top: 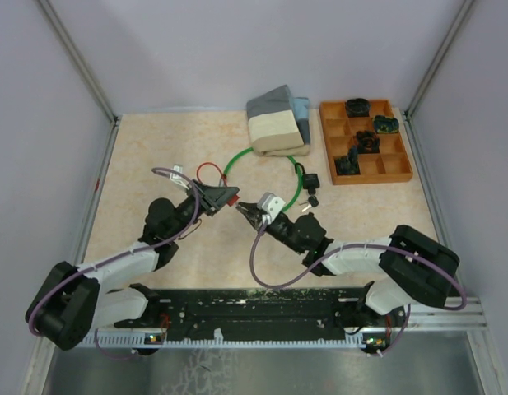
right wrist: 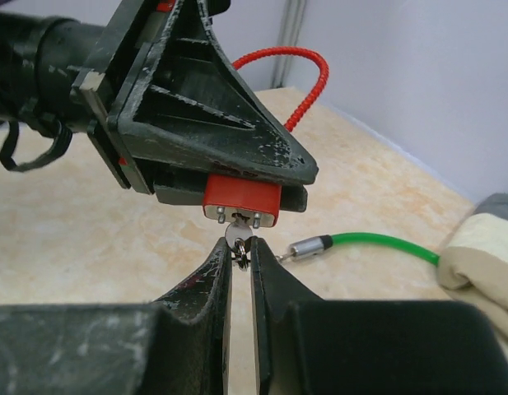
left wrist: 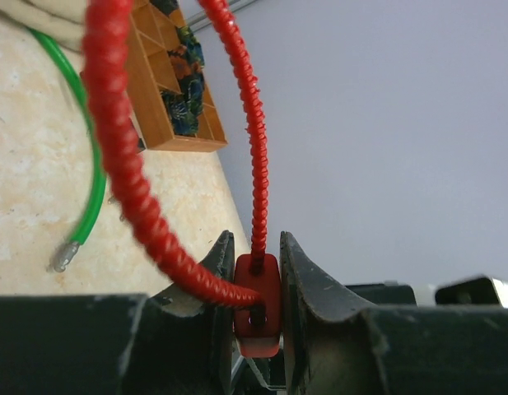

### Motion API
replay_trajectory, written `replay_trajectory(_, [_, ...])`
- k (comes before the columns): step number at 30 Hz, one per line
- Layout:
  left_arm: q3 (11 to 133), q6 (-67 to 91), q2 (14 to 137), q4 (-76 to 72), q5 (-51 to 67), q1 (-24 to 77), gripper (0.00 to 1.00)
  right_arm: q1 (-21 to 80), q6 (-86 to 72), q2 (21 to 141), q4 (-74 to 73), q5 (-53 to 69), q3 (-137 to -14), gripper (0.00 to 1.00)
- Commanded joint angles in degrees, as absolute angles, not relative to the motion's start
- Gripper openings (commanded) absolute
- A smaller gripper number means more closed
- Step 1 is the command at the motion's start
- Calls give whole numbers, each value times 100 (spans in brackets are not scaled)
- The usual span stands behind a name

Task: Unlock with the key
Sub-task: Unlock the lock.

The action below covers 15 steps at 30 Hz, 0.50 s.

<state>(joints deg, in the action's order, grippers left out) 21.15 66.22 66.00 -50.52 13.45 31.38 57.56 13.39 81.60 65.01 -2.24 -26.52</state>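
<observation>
Left arm [top: 122, 267] and right arm [top: 352, 257] wear matching livery: white link shells, bulky black joint housings, a lilac cable [top: 258, 259] looping back behind the fingers. Up close, the left gripper [left wrist: 255, 240] is black plastic, its fingers [left wrist: 311, 288] wedge-shaped, ribbed outside, flecked with pale scuffs. The right gripper [right wrist: 239, 259] matches: dark scratched fingers [right wrist: 196, 296] narrowing to thin tips, a white block [top: 272, 202] right behind them.
</observation>
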Motion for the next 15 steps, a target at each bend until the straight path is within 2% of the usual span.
replay_trajectory(1, [1837, 6621, 6513, -6117, 1732, 3278, 0, 5359, -298, 7900, 7295, 112, -2820, 0])
replay_trajectory(15, [1402, 6599, 6762, -7811, 2000, 3287, 25, 4944, -1859, 7869, 7155, 1048, -3034, 0])
